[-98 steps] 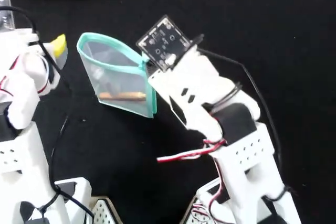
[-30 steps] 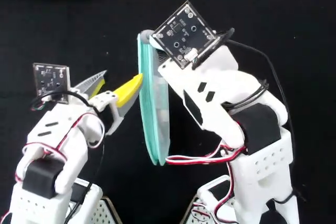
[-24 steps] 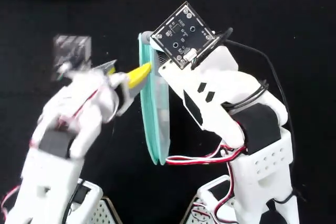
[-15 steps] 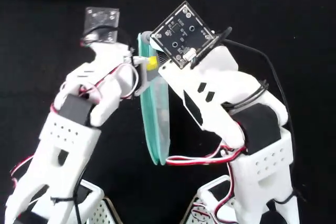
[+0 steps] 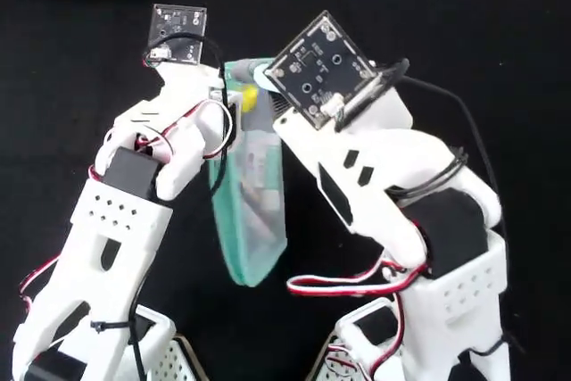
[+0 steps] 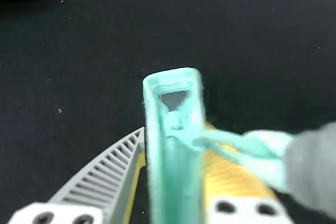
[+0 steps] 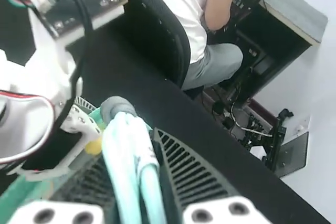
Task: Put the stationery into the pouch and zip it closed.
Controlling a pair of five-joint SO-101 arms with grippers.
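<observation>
The teal-edged pouch (image 5: 254, 220) is held by its top end between the two arms, and its see-through body trails back toward their bases over the black table (image 5: 500, 51). Pale bits of stationery (image 5: 257, 180) show through its wall, too blurred to name.

The left gripper (image 5: 243, 100) is at the pouch's top corner. From its wrist, the white ribbed finger (image 6: 105, 171) and the yellow finger (image 6: 231, 177) sit pressed to either side of the teal rim, pinching it. A teal strap (image 6: 236, 145) runs off sideways across the yellow finger.

The right gripper (image 7: 131, 140) is pinched on a bunched teal part of the pouch, which has a grey stub (image 7: 116, 107) at its tip.

The left arm (image 5: 116, 220) and the right arm (image 5: 401, 194) both rise from the near edge and lean inward, so their wrists meet just beside each other at the pouch's top.
</observation>
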